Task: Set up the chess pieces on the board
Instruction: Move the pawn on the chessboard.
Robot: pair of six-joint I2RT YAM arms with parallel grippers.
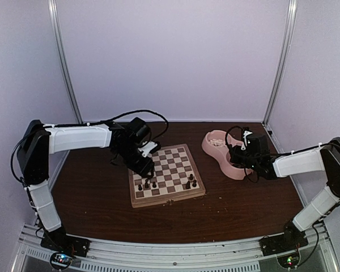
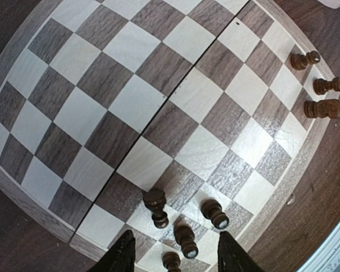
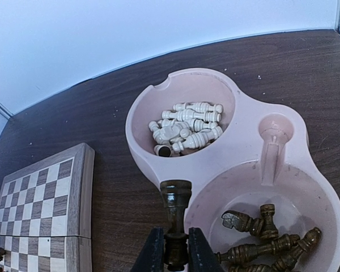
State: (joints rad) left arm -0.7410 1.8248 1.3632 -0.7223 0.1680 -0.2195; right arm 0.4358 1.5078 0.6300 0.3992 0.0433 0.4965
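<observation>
Board [image 1: 167,175] lay flat on counter [image 1: 90,198], cream and brown checks, light wood frame. Four dark pieces [image 2: 185,239] stood near its near-left corner, three more [image 2: 323,108] near its near-right. One dark piece [image 3: 175,209] upright, clamped in right tool [image 3: 171,249]. Loose dark pieces [image 3: 260,241] lay tumbled in one well of pink bowl [image 3: 243,147], cream pieces [image 3: 187,127] piled in the other.

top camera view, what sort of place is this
Probably a robot lab enclosure: bare walls framed by metal uprights, two arms bolted to a rail, a chessboard and pink bowl as props.
</observation>
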